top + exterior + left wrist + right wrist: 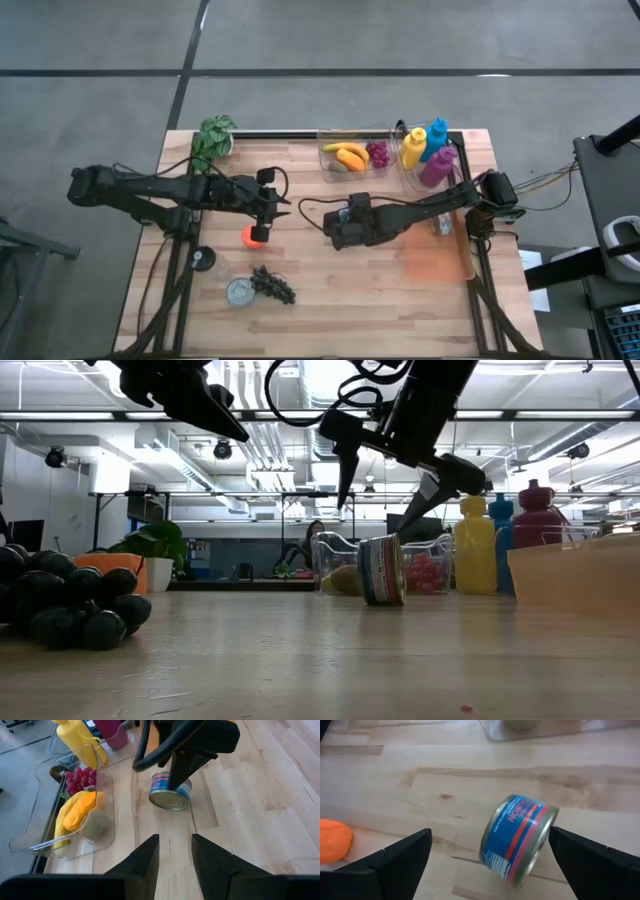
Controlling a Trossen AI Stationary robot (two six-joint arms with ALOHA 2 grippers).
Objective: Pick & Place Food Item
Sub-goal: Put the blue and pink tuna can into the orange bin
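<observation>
A blue-and-red labelled tin can [517, 840] lies on its side, curved wall on the wooden table [330, 300] near the middle; it also shows in the low view [382, 570] and the left wrist view [170, 792]. My right gripper [490, 832] hangs just above it, open wide, one finger on each side of the can [385, 495], touching nothing. In the high view this gripper [335, 230] hides the can. My left gripper [275, 205] waits left of centre, raised, open and with nothing in it [175, 855]. An orange food item [255, 235] lies below it.
Far edge: a clear bin [352, 155] with banana, mango and red grapes, a bin of coloured bottles [425, 150], a potted plant [213, 140]. Near left: dark grapes [272, 285], a second tin [238, 292], a clear jar [203, 260]. An orange tray [435, 255] lies at right.
</observation>
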